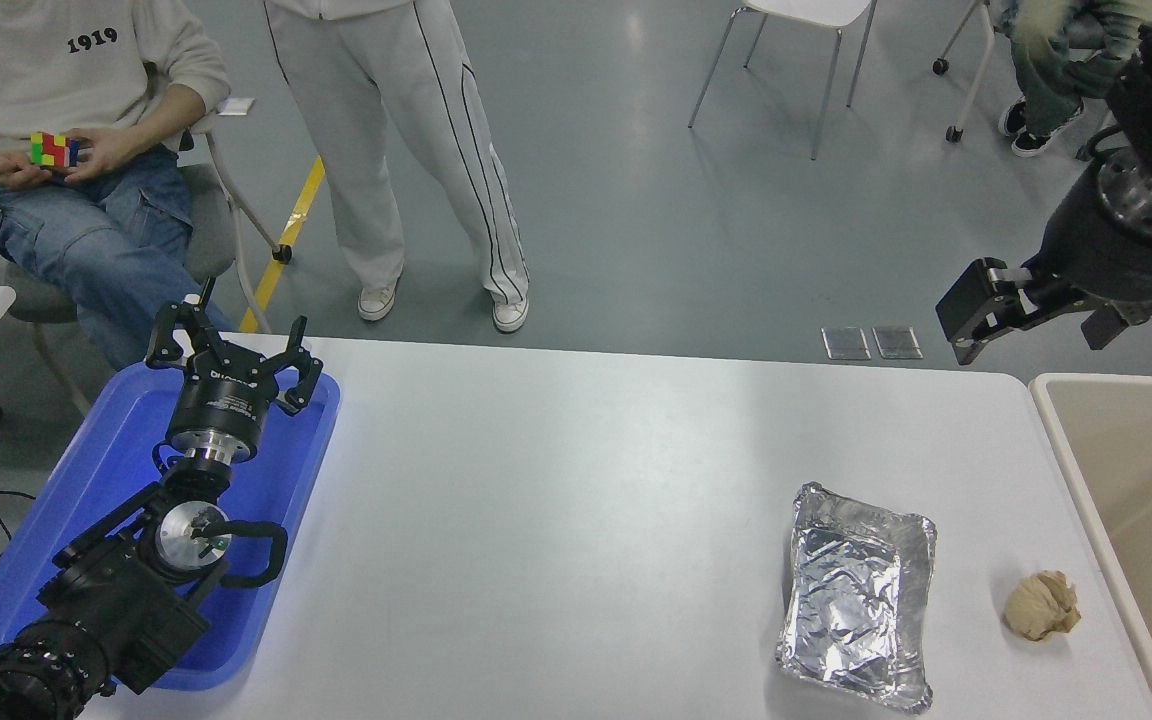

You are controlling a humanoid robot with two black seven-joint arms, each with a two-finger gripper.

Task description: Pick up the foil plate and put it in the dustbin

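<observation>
White table (576, 450), foil plate (858, 597) empty beside dustbin (1136, 500); right tool (976, 320) wide, left tool (236, 345) wide

You see only part of the large beige rectangular plastic dustbin (1136, 520): the right and bottom edges cut it off. The right arm's black gripper (976, 318) is angled with its fingers wide apart. The flat blue plastic tray (126, 440) is largely covered by the parked left arm, whose base leaves the lower left corner.
</observation>
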